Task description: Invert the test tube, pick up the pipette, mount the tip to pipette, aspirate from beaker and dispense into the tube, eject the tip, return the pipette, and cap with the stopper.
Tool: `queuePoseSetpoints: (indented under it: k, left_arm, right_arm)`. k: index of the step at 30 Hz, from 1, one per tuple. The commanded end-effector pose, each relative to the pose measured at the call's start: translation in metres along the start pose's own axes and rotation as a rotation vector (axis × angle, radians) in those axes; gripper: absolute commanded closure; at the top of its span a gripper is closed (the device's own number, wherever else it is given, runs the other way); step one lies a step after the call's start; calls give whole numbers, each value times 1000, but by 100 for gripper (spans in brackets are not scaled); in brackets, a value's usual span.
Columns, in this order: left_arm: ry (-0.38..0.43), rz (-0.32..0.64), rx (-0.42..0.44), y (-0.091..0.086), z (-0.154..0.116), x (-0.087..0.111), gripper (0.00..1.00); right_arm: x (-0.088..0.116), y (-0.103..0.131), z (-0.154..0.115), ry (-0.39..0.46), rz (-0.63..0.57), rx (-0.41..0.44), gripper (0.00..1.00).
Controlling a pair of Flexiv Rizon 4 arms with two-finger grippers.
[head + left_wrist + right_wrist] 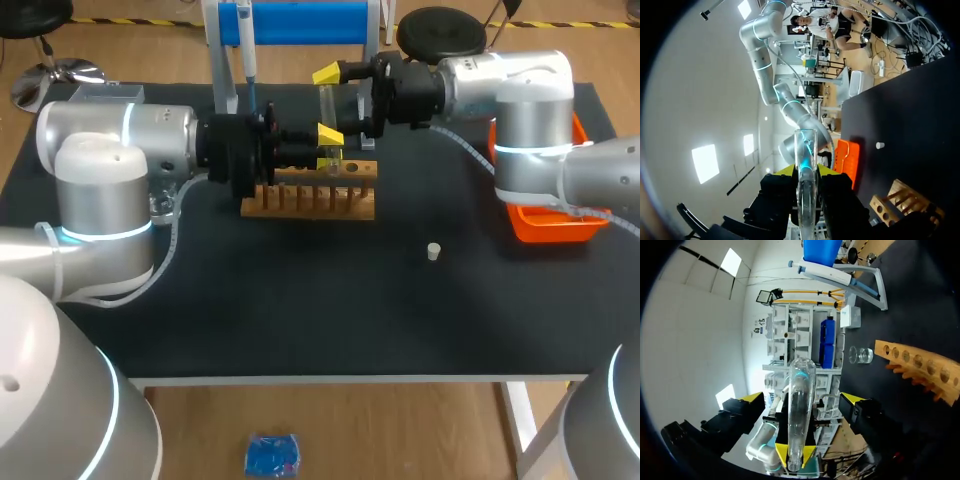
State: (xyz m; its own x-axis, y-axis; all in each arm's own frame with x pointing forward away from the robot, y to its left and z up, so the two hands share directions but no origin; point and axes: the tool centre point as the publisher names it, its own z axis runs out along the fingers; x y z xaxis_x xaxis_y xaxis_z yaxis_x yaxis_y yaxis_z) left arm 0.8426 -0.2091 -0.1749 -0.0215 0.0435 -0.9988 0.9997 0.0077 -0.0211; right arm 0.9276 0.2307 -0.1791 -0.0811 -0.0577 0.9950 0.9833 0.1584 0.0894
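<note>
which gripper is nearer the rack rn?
Left. The left gripper hangs high above the rack, jaws shut on the tube. The right gripper is farther behind the rack, jaws open either side of the same tube.

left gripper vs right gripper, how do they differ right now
The left gripper is shut on the tube; the right gripper is open, its fingers wide of that tube. In the head view the left gripper is high over the rack; the right gripper is farther back from it. Both have yellow tips and the tube between their fingers.
</note>
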Motion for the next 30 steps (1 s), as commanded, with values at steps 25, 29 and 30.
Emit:
queuePoseSetpoints:
  k: [25, 29, 30]
  left_arm:
    - [0, 1, 3, 1, 0, 0, 100]
    - [0, 1, 3, 1, 0, 0, 100]
    - [0, 1, 3, 1, 0, 0, 100]
  right_arm:
    - [-21, -23, -92, -447, -1393, -108, 0]
    - [-38, -25, -93, -397, -1521, -6, 0]
    - [-46, -27, -95, -322, -1502, 15, 0]
